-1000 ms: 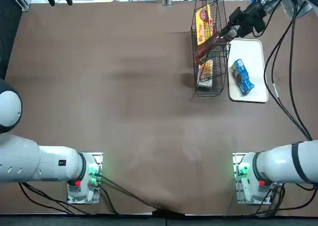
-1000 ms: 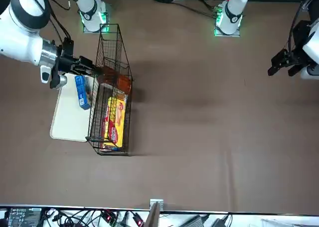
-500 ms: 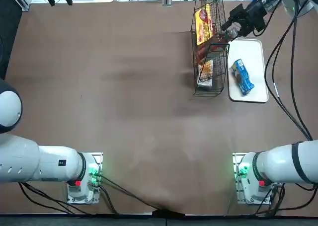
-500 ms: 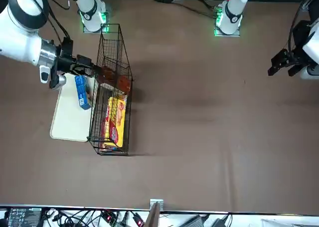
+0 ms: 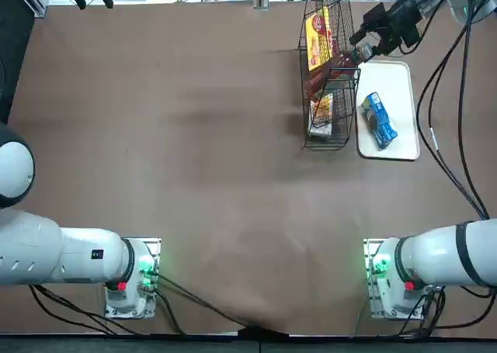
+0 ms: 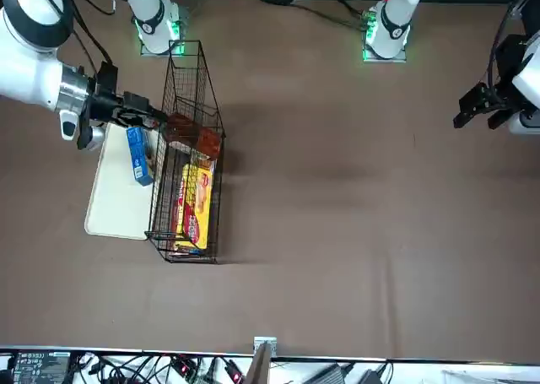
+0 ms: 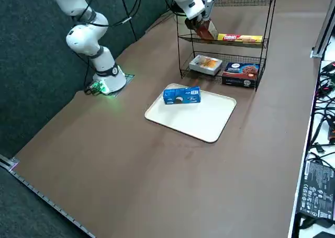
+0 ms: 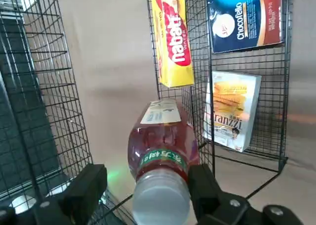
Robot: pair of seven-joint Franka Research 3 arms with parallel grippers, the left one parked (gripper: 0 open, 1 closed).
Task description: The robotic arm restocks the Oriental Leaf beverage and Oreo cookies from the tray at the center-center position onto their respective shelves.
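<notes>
The Oriental Leaf beverage (image 8: 160, 156) is a bottle of reddish-brown tea lying on a middle tier of the black wire shelves (image 7: 272, 18), its white cap pointing out at my right gripper. That gripper (image 8: 145, 195) stands open at the rack's end, fingers (image 8: 86, 188) on either side of the cap with a gap to the bottle. The gripper (image 5: 361, 49) and the bottle (image 5: 330, 64) both show from overhead. The Oreo cookies (image 5: 378, 120) are a blue packet lying on the white tray (image 5: 404, 81) beside the rack.
The rack also holds a yellow-and-red packet (image 8: 173, 37) on the bottle's tier, with a Chocofello box (image 8: 244, 17) and a Franzzi packet (image 8: 232, 111) on the lowest tier. Black cables (image 5: 435, 136) trail from the arm past the tray's right edge.
My right gripper has drawn back a little from the rack's end, away from the bottle. The bottle stays lying on its tier. The Oreo packet has not moved.
</notes>
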